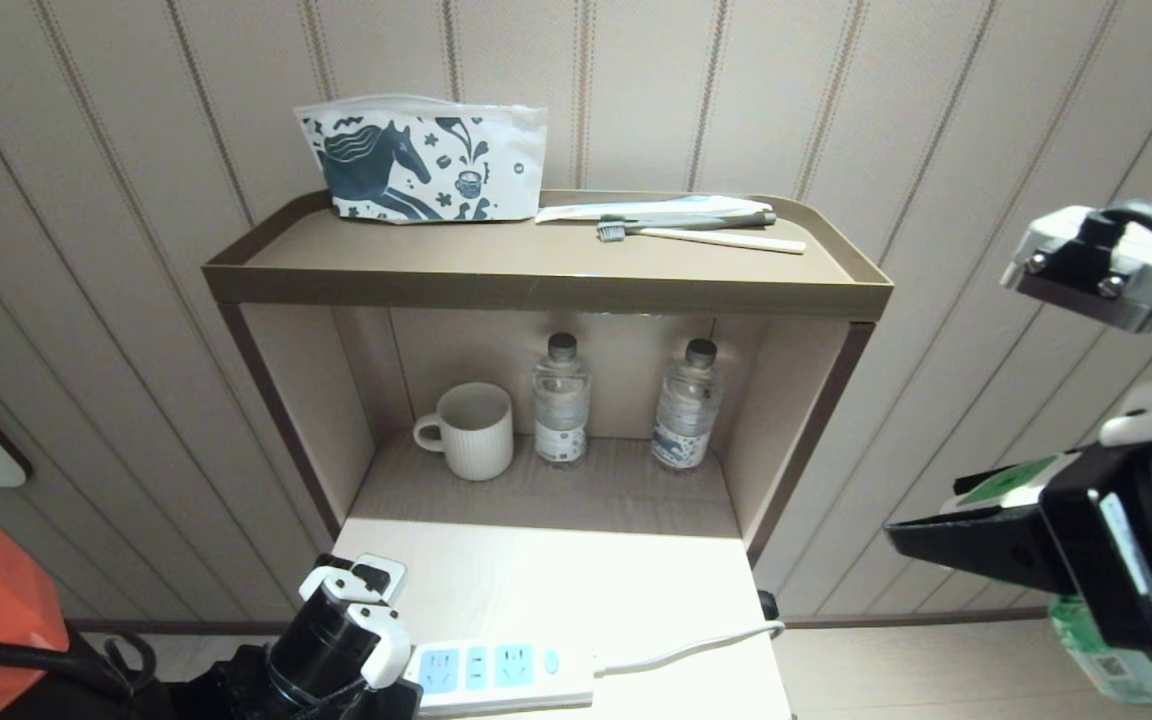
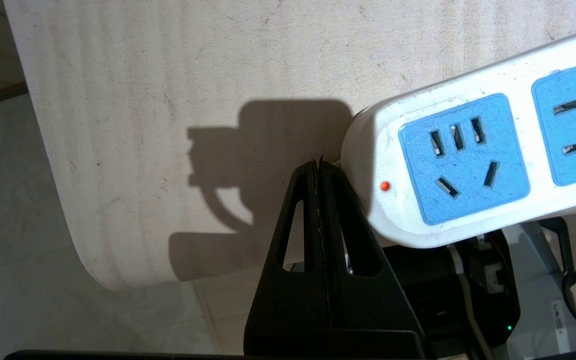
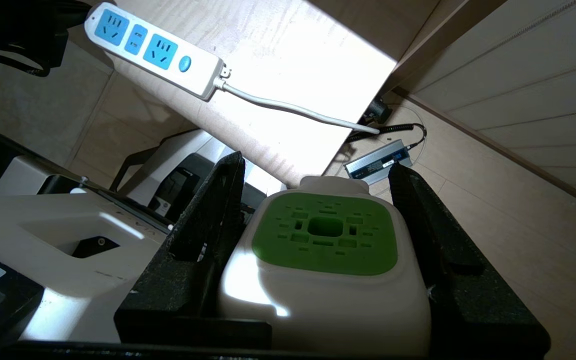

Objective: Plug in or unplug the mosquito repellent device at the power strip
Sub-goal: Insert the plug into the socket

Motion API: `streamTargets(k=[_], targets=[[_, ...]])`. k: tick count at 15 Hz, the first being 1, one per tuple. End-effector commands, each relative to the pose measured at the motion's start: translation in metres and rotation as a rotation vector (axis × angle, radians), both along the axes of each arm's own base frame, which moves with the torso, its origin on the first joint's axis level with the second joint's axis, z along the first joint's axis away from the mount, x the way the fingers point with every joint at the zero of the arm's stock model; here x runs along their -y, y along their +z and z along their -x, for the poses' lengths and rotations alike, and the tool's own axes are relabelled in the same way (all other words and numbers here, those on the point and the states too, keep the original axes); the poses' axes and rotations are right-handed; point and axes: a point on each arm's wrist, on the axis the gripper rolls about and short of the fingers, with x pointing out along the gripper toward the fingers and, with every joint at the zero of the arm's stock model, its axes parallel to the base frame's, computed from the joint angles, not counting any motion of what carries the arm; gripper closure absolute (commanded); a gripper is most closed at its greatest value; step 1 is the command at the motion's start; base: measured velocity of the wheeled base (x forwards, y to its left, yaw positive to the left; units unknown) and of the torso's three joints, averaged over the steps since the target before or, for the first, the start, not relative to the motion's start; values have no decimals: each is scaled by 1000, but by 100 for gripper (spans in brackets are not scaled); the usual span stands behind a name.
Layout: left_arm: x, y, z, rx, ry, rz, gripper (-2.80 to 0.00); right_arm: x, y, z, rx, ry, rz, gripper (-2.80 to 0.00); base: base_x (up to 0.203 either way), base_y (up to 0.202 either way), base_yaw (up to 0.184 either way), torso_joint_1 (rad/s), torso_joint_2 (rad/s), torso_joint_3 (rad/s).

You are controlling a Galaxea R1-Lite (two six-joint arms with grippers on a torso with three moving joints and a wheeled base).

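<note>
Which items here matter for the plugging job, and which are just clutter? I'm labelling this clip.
Job:
- mosquito repellent device, clamped in the right gripper
- power strip, sockets empty, on the white table
- left gripper, jaws shut, at the strip's end

Lying about:
- mug
- two water bottles
- horse-print pouch
- toothbrush

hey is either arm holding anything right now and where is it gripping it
The right end effector holds the mosquito repellent device, clamped on the two sides of its white head. The left end effector is shut and holds nothing.

Power strip (image 1: 501, 672) on table (image 1: 576, 580)
</note>
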Motion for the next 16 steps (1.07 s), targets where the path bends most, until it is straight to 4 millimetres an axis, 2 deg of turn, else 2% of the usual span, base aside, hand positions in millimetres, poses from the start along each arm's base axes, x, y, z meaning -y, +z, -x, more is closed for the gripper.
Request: streamTargets(k=[1,5,11,16], targets=[[5,2,-4,15,1,13,0,1,0,1,-2,-2,2,0,0,0,0,0,0,0],[15,11,-15,54,2,46,0,1,0,0,-3,-3,3,0,0,0,0,0,0,0],[36,12,1,39,-66,59,0,0,-3,-1,-9,-8,10,0,0,0,0,0,0,0],[43,12,-6,52,-58,72,0,1,-6,-1,-17,-11,16,0,0,0,0,0,0,0]])
